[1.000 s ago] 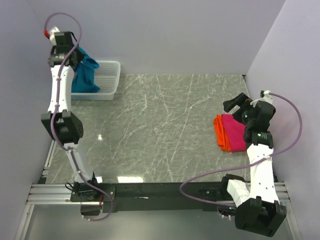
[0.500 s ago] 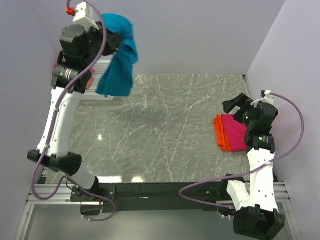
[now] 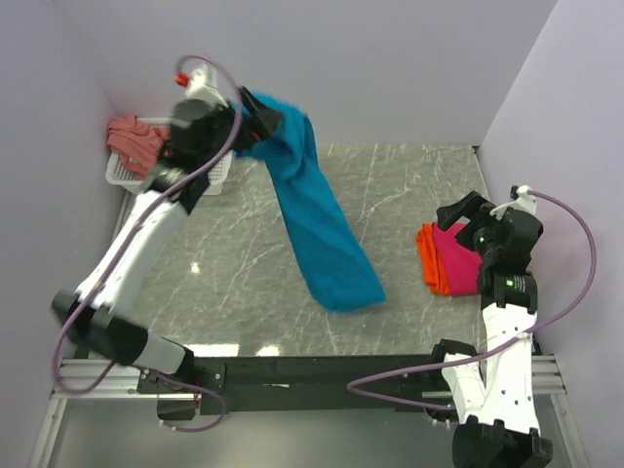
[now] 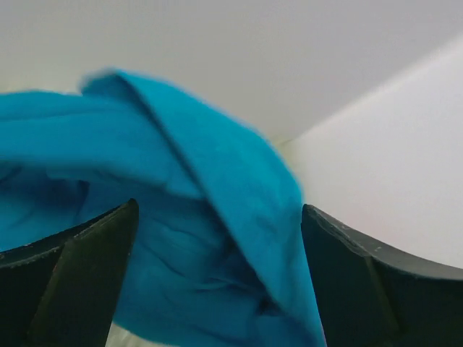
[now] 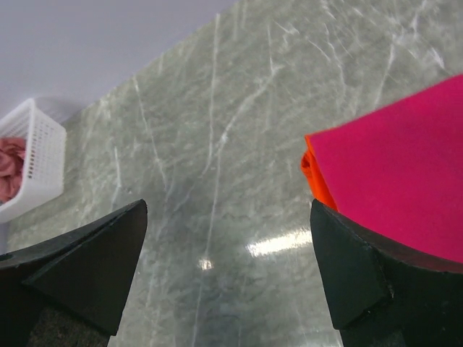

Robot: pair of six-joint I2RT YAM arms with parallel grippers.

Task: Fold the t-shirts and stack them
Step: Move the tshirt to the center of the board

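My left gripper [image 3: 258, 119] has just opened around a bunched fold of the teal-blue t-shirt [image 3: 322, 234]; in my left wrist view the cloth fills the gap between the fingers [image 4: 72, 282]. A second ago this shirt hung crumpled over the white basket [image 3: 219, 168] in the far left corner. Since then I have lifted it and swung it rightward, and it now streams in a long diagonal band from my raised left gripper toward the near middle of the table [image 3: 409, 185]. I cannot tell whether its lower end touches the surface. With the shirt gone, the basket shows the salmon-pink t-shirt [image 3: 132, 136] left inside.

My right gripper [image 3: 458, 210] has hardly moved. It hovers, jaws wide and empty, just beside the magenta-pink t-shirt [image 3: 456, 255], which lies folded on the orange t-shirt [image 3: 427, 255] at the right edge.

So the pick from the basket is done (the motion blur suggests a fast swing). Next, I judge, comes spreading the teal shirt flat for folding.
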